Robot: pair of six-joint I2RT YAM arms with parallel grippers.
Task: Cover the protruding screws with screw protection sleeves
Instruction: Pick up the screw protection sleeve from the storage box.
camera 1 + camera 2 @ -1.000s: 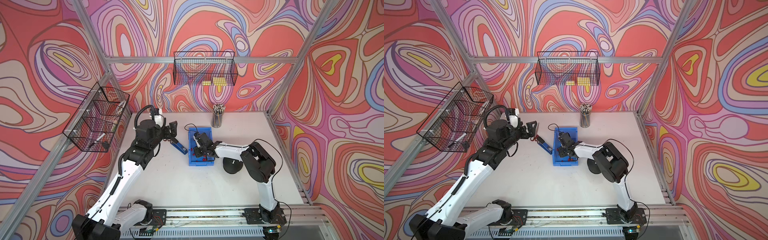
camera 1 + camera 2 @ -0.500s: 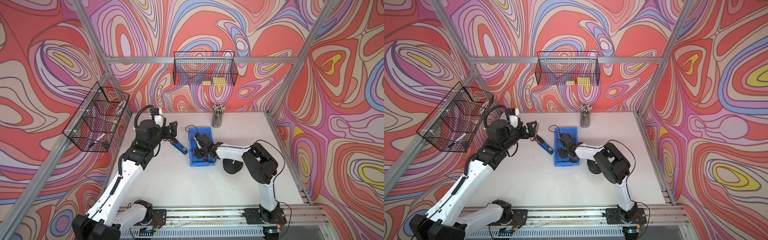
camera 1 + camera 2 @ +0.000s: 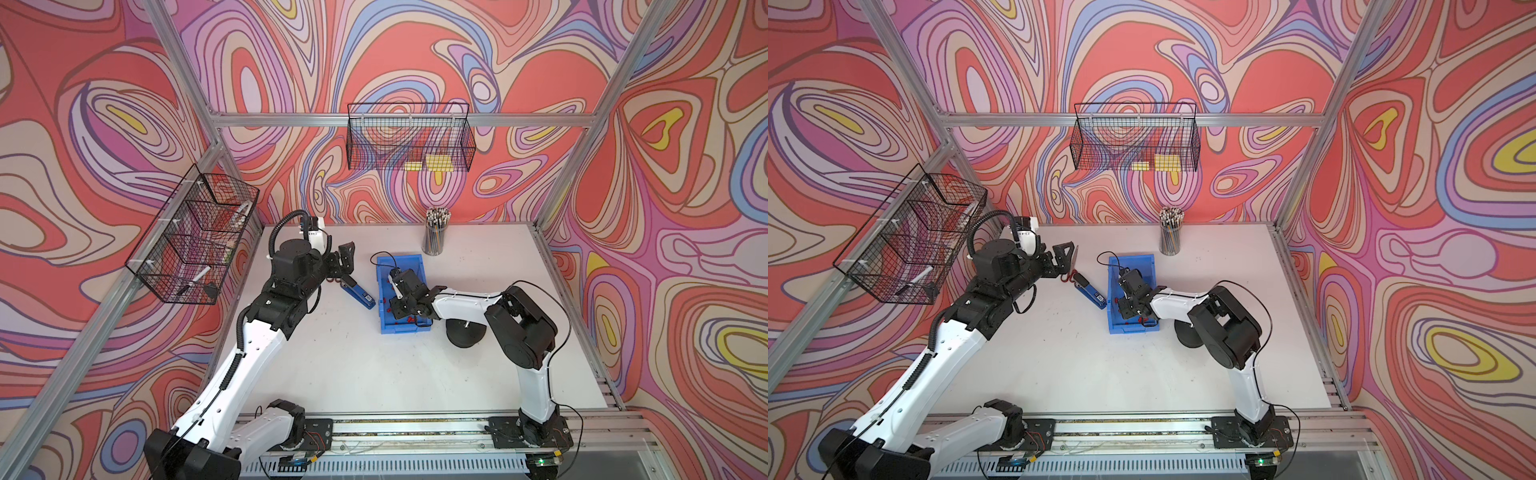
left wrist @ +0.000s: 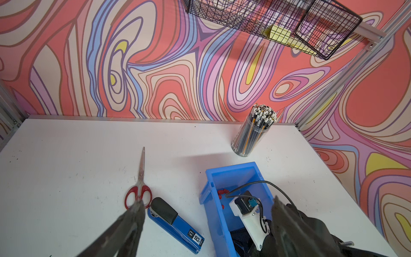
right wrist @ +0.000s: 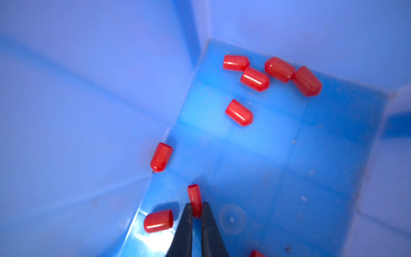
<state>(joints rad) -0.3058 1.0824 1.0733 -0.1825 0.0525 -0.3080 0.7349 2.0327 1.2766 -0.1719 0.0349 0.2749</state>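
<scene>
Step in hand judged as picking one cap out of the blue bin (image 3: 400, 330). Recommend lifting straight up, clear of the bin wall and loose neighbours. Recommend keeping the open end free for the stud and watching for slip, given a pinch at one end only.

Found right end effector (image 5: 195, 210) closed tight on a single screw protection sleeve (image 5: 194, 195). Found left end effector (image 4: 208, 202) spread wide, holding nothing, near the stapler (image 4: 175, 224).

Located protruding screws (image 3: 468, 326) on the black base (image 3: 465, 336), on the counter just beside the bin and largely hidden under the right arm.
</scene>
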